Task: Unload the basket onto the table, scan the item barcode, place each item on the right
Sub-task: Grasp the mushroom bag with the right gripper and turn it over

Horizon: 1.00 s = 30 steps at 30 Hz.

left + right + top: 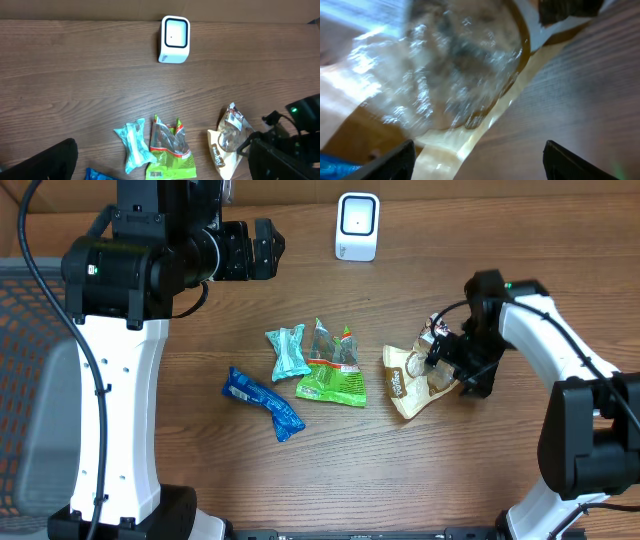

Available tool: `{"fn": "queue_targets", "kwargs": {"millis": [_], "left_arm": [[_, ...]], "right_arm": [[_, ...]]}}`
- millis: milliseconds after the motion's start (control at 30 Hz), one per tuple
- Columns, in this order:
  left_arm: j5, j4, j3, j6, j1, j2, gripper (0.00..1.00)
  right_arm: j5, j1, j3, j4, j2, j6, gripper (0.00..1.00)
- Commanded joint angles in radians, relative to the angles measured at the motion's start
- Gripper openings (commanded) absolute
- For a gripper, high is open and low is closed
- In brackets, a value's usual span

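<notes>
A cream snack bag [410, 383] with a clear window lies on the wooden table, right of centre. My right gripper [447, 366] stands open at the bag's right end, low over it. In the right wrist view the bag [445, 75] fills the left and upper part of the frame, and its lower edge lies between the spread fingers of the right gripper [480, 165] with neither finger pressing it. The white scanner [357, 226] stands at the far edge; the left wrist view shows it too [174, 39]. My left gripper [268, 248] hangs open and empty, high at the back left.
A teal packet [288, 352], a green bag [335, 375] and a blue packet [262, 402] lie left of the cream bag. The green bag's barcode [156, 173] faces up. A grey basket [30, 380] stands beside the table's left edge.
</notes>
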Motion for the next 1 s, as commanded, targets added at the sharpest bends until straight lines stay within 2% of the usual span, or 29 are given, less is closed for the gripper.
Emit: {"fn": "queue_targets", "kwargs": {"millis": [0,133,233,400,467,567,633,700,833,900,967], "left_arm": [[-0.002,-0.001,-0.003,0.019,-0.001,0.002,1.00],[-0.002,0.000,-0.003,0.019,-0.001,0.002,1.00],[-0.002,-0.001,-0.003,0.019,-0.001,0.002,1.00],[-0.002,-0.001,-0.003,0.019,-0.001,0.002,1.00],[-0.002,-0.001,-0.003,0.019,-0.001,0.002,1.00],[-0.002,-0.001,-0.003,0.019,-0.001,0.002,1.00],[-0.002,0.000,-0.003,0.019,-0.001,0.002,1.00],[-0.002,0.000,-0.003,0.019,-0.001,0.002,1.00],[-0.002,-0.001,-0.003,0.019,-0.001,0.002,1.00],[-0.002,-0.001,-0.003,0.019,-0.001,0.002,1.00],[-0.002,0.000,-0.003,0.019,-0.001,0.002,1.00]], "right_arm": [[0.008,0.000,-0.074,0.090,-0.008,0.042,0.82],[0.013,0.001,-0.189,0.332,-0.008,0.001,0.80],[0.063,0.001,-0.251,0.499,-0.008,-0.114,0.81],[0.220,0.000,-0.251,0.553,-0.008,-0.255,0.83],[0.298,-0.003,-0.248,0.567,-0.008,-0.262,0.84],[0.311,-0.016,-0.233,0.585,-0.008,-0.253,0.86],[0.303,-0.029,-0.217,0.605,-0.008,-0.229,0.87],[0.277,-0.053,-0.205,0.702,-0.008,-0.099,0.89],[0.221,-0.066,-0.204,0.774,-0.008,0.047,0.88],[0.124,-0.074,-0.203,0.770,-0.008,0.160,0.88],[-0.061,-0.074,-0.203,0.760,-0.008,0.314,0.88]]}}
